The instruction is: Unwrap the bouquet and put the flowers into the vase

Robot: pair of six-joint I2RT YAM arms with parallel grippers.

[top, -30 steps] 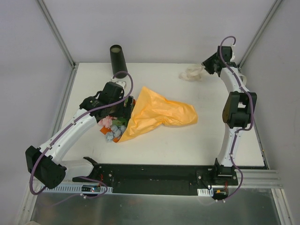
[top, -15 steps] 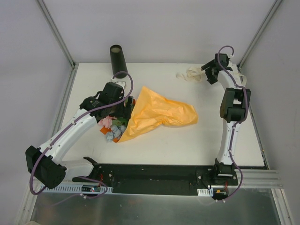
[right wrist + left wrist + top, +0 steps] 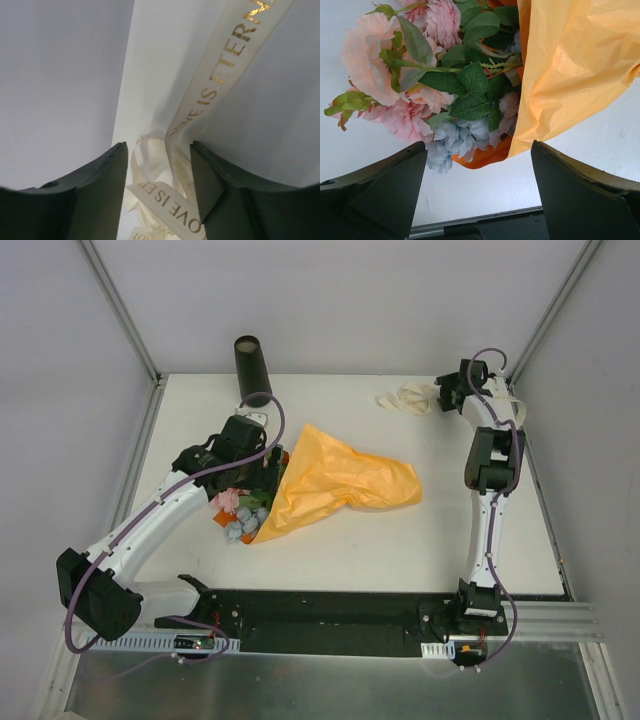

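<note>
On the left half of the bench (image 3: 450, 540) the bouquet (image 3: 320, 485) lies on its side, its orange paper (image 3: 345, 478) slack and spread open. The cream ribbon (image 3: 405, 397) is already off and lies crumpled well apart at the far right edge.

The flowers (image 3: 420, 85) spill from the cone's mouth toward the left arm: pink, peach and pale blue heads with green leaves. Their stems are hidden inside the paper. The left gripper (image 3: 479, 145) hovers just above these heads with its jaws wide, holding nothing. The right gripper (image 3: 159, 146) is over the ribbon with its jaws partly apart. A printed strand runs loosely between them and does not look pinched.

The bunch is probably light. The heads are soft and would crush or slide, and the paper looks slick and crinkly. The surer hold is low on the gathered stems, where they are stiffer, while the other arm pins or pulls the paper.

The black vase (image 3: 250, 365) stands upright at the far left corner. Nothing shows from its narrow mouth, so the stems will need to go in closely bunched.
</note>
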